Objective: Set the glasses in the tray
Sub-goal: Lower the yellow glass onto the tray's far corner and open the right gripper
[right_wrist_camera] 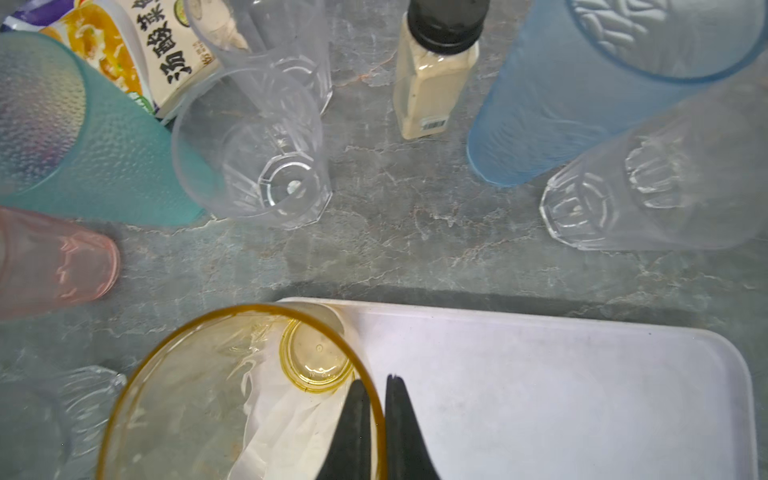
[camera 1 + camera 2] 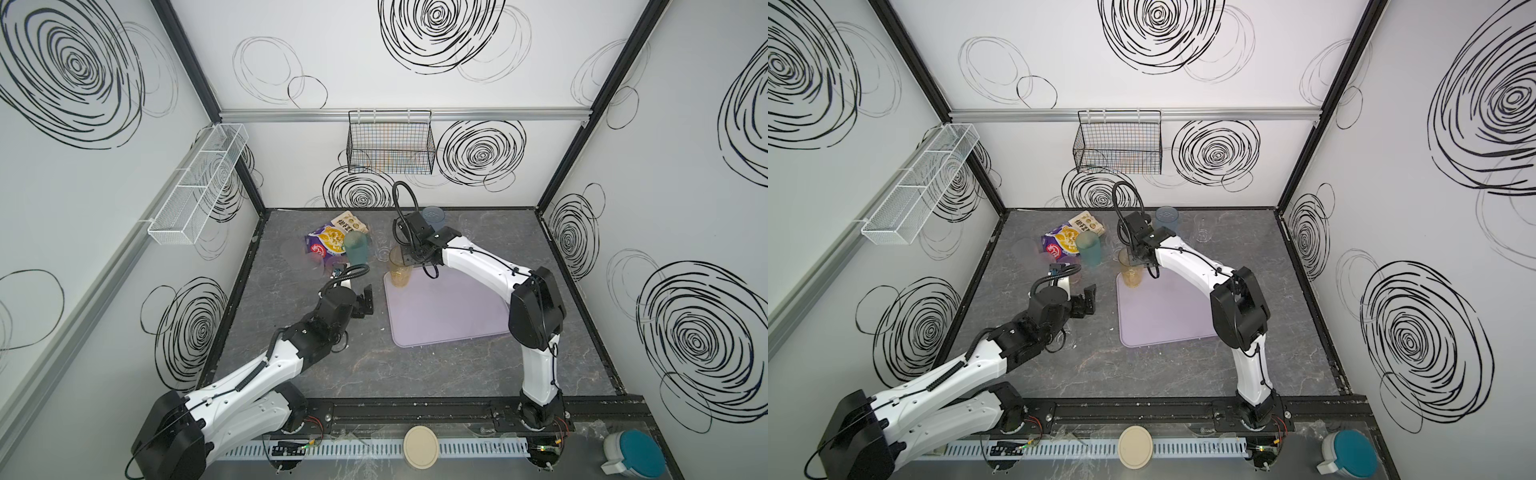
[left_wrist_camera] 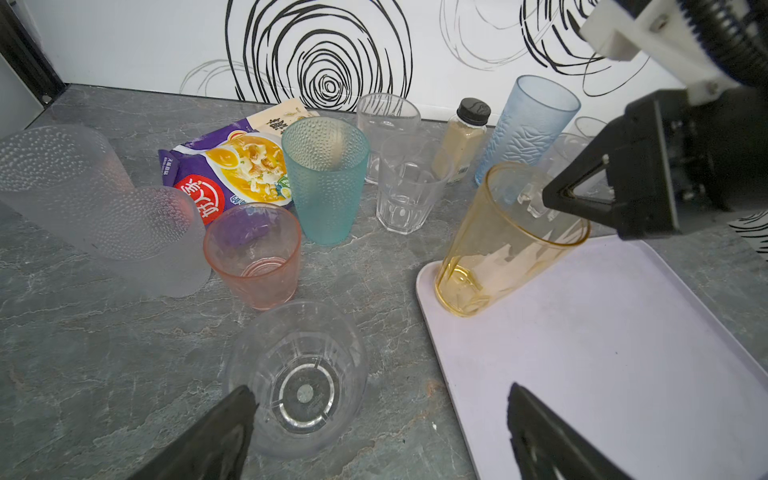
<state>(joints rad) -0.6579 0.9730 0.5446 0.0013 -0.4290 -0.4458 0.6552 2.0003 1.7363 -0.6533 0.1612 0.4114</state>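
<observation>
Standing here, I see the right pincer pinched tight on the rim of the amber glass, one finger inside the wall and one outside. The glass has its base on the far left corner of the tray, which lies right of the middle of the table. The left pincer hangs spread wide and empty above a short clear glass that stands on the table just beside the tray's left edge.

These tumblers look thin-walled and light. They seem stiff rather than soft, with smooth sides that I would expect to slip in a loose grip. The tall ones look easy to tip, so a pinch over the rim, like the one on the amber glass, seems the safest hold. The short ones could be taken the same way or across the body.

By my count there is:
- one amber glass
- one teal glass
- one blue glass
- one pink glass
- what I take for two frosted glasses, though they overlap
- at least five clear ones, some half hidden behind the blue

All but the amber one stand on the table toward its far edge, with none of them in the tray yet. Among them are one black-capped jar and one snack packet.
</observation>
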